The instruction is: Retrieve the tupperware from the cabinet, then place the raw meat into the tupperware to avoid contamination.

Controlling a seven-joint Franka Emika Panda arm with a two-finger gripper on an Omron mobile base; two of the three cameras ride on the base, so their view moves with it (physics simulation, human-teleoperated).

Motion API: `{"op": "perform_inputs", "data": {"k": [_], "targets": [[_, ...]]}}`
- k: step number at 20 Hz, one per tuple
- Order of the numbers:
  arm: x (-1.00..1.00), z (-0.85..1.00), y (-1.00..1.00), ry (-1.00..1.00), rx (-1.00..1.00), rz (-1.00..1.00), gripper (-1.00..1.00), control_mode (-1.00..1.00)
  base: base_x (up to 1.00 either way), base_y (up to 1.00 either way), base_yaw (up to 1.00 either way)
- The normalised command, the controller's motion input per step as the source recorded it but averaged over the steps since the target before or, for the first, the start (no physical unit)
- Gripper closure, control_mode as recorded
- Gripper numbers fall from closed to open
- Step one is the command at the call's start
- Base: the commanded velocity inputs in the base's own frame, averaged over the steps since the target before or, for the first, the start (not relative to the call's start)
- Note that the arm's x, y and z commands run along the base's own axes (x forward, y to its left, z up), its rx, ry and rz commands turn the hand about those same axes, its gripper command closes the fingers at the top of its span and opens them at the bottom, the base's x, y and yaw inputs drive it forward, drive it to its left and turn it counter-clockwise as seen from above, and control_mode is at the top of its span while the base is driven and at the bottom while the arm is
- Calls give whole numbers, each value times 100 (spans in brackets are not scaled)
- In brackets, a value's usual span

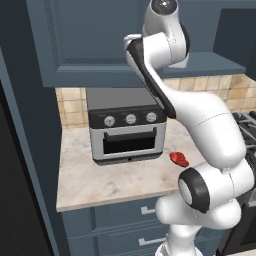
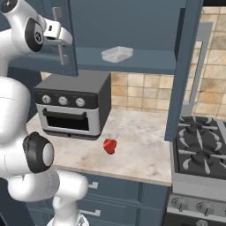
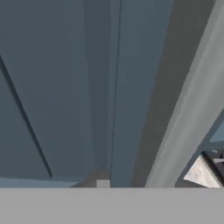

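Right base view shows me the tupperware [image 2: 117,54] on the open cabinet [image 2: 132,26] shelf, the meat [image 2: 110,146] on the surface [image 2: 141,150] beside the oven [image 2: 73,103], and my end effector [image 2: 59,35] at the door handle [image 2: 58,37], its spread unreadable.

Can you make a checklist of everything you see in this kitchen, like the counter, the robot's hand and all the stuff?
Surface: pale marble counter, mostly bare.
Job's things: raw meat lies on the counter to the right of the toaster oven, apart from it. Tupperware sits on the cabinet shelf, untouched. The cabinet's right door stands open.
Clutter: grey toaster oven on the counter, door shut.
Grippers: gripper is up at the left door's silver handle; open or shut cannot be told.
Cables: nothing seen.
Surroundings: tan tiled wall, blue drawers below, gas stove to the right.
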Motion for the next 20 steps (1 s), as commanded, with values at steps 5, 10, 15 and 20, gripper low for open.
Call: {"op": "perform_inputs", "data": {"k": [5, 10, 15, 20], "targets": [[-67, -1, 71, 3, -8, -6, 100, -100, 0, 0, 0], [-50, -7, 83, -4, -8, -7, 100, -100, 0, 0, 0], [-31, -5, 82, -1, -8, -10, 100, -100, 0, 0, 0], [-26, 0, 51, 0, -4, -11, 100, -100, 0, 0, 0]]}}
